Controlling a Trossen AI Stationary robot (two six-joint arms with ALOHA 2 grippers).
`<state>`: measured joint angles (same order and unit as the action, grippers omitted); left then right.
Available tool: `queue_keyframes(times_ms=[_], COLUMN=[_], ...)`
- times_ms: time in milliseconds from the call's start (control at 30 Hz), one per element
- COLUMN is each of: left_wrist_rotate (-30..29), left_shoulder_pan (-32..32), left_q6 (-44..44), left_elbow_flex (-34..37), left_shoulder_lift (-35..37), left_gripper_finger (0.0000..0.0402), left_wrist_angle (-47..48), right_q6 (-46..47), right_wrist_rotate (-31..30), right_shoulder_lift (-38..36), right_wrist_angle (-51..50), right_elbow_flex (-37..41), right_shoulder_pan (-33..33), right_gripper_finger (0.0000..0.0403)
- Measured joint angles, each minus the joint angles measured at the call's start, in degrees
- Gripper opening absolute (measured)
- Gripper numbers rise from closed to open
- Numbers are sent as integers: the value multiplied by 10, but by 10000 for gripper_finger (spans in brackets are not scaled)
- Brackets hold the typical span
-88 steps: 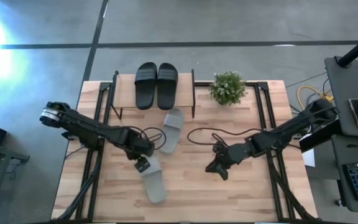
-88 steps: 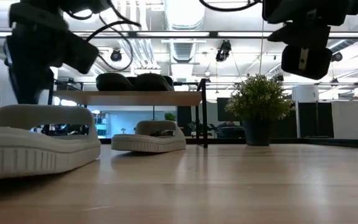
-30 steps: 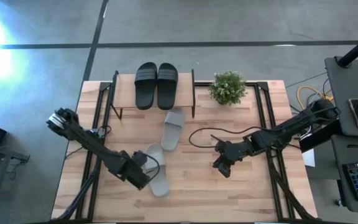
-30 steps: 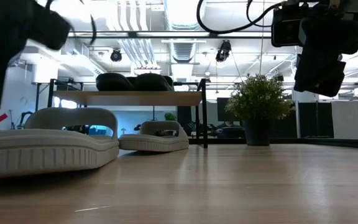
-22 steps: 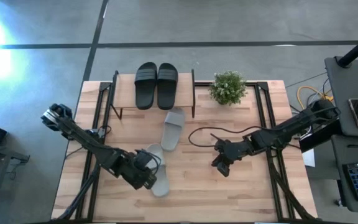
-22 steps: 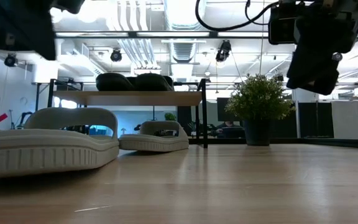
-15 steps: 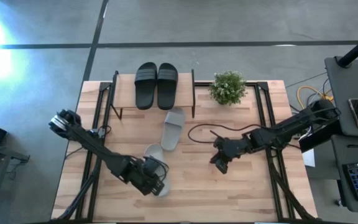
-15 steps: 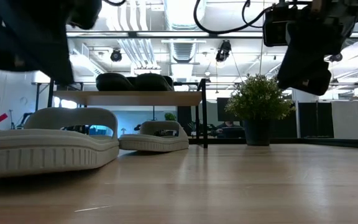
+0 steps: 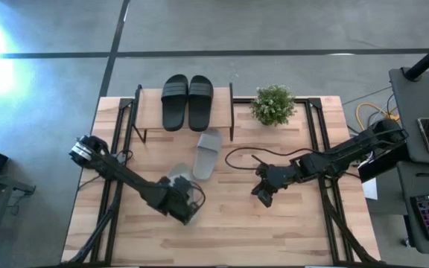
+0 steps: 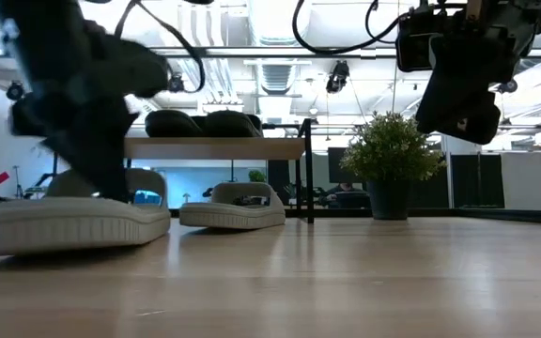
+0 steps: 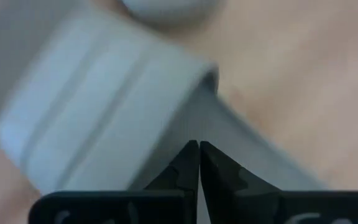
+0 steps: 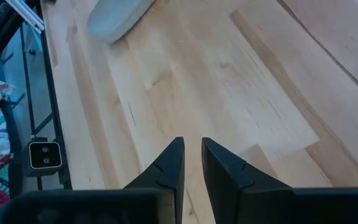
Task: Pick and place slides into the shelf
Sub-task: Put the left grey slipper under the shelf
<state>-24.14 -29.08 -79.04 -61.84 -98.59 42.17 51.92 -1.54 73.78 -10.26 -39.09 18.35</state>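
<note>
Two black slides [image 9: 188, 100] lie side by side on the shelf's top board [image 9: 149, 97]. One light grey slide [image 9: 207, 152] lies sole down on the table just in front of the shelf. The other grey slide [image 10: 73, 223] lies nearer the front edge, and my left gripper [image 11: 199, 148], shut, comes down on it and hides most of it in the high view. My right gripper [image 12: 192, 155] hangs above bare table right of centre. Its fingers are a narrow gap apart with nothing between them. My left gripper's shut fingertips meet the grey slide at the footbed [image 11: 235, 146], right at the heel-side edge of the wide strap [image 11: 104, 112]. They come from above, slanting down. The slide rests sole down on the table.
A potted plant [image 9: 272, 104] stands at the back, right of the shelf. A black cable [image 9: 240, 158] loops over the table's middle. Black frame rails [image 9: 322, 149] run along both table sides. Bare wood lies between the two grippers.
My left gripper has swung toward the table's right edge and come down onto the near grey slide. That slide has shifted a little on the table and looks slightly turned in the low view. My right gripper has drifted slightly toward the back.
</note>
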Motion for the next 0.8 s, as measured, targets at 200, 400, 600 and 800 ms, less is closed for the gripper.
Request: queue_keyframes(times_ms=[200, 400, 600, 800], left_wrist_rotate=[-47, -47, -46, -30], left_shoulder_pan=[40, 50, 8, -51], left_q6=[56, 75, 55, -222], left_elbow_flex=[4, -12, -26, 25], left_shoulder_lift=[29, 75, 126, 110], left_gripper_finger=[0, 0, 0, 0], left_wrist_angle=[54, 48, 14, 17], right_q6=[5, 6, 5, 0], right_wrist_rotate=[0, 0, 0, 2], right_shoulder_lift=[0, 0, 0, 0], right_wrist_angle=[1, 1, 0, 0], right_elbow_flex=[0, 0, 0, 0], right_shoulder_pan=[0, 0, 0, 0], right_gripper_finger=[48, 48, 48, 48])
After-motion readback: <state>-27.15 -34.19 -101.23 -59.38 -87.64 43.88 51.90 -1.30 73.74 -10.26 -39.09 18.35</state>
